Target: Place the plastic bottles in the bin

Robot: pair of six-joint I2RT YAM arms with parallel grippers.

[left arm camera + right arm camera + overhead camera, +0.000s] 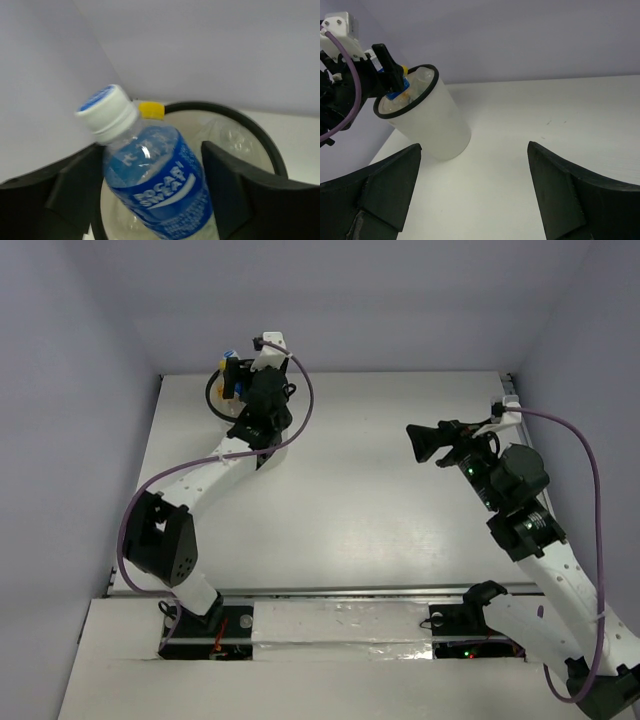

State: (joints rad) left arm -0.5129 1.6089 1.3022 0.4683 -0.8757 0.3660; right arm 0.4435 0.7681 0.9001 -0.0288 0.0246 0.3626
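Left pincer (152,150): we see its two dark fingers (227,185) standing one on each side of a bottle, above the mouth of the bin. They are partly apart. We cannot tell if they press the bottle or only flank it.
Bottle between the fingers (155,185): clear plastic with a blue label and a white cap (107,112). It is tilted, the cap toward the upper left of the left wrist view, the body low over the opening of the bin.
Bin (435,125): translucent white with a thin black rim (260,140). It stands in the upper left of the top view, at the far left corner of the table (350,490).
Inside the bin: a yellow cap (151,110) shows just behind the blue-label bottle, and we see some clear plastic (230,137) deeper, to the right.
Right pincer (474,147): wide open, with nothing between its fingers. It is at the right side of the top view, well apart from the bin and pointing toward it.
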